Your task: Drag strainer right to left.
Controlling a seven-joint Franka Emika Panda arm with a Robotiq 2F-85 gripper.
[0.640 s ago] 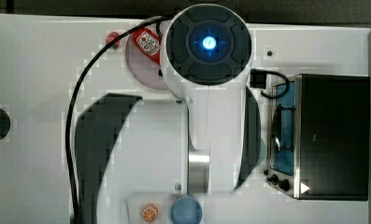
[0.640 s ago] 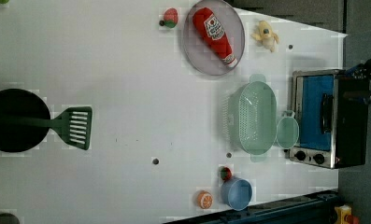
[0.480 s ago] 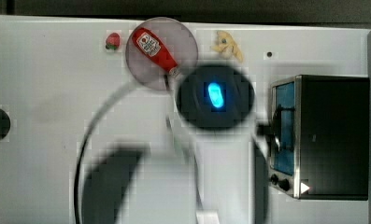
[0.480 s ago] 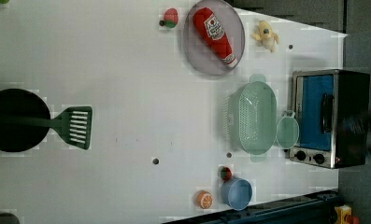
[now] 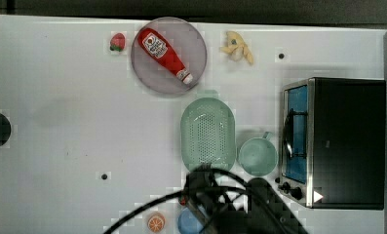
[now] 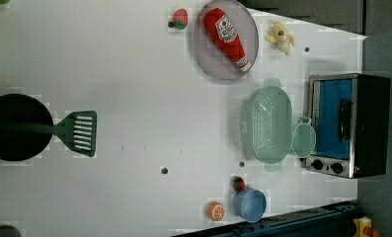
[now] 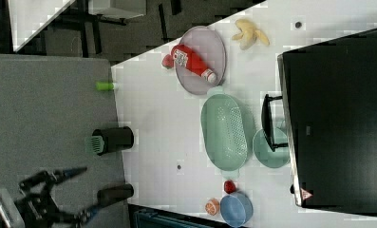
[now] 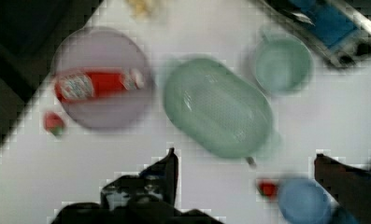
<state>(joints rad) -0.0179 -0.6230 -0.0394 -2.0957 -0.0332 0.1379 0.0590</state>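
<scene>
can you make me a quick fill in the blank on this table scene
The ketchup bottle lies on the round ___.
In the top view, the mint cup sits between the strainer and the ___.
In the left view, the spatula is coloured ___.
The strainer holds ___.

Missing: plate; toaster oven; green; nothing

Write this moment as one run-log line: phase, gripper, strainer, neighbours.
phase: approach | gripper: open, empty, above table | strainer: untouched, upright | neighbours: cup close beside, plate with ketchup bottle near its end
</scene>
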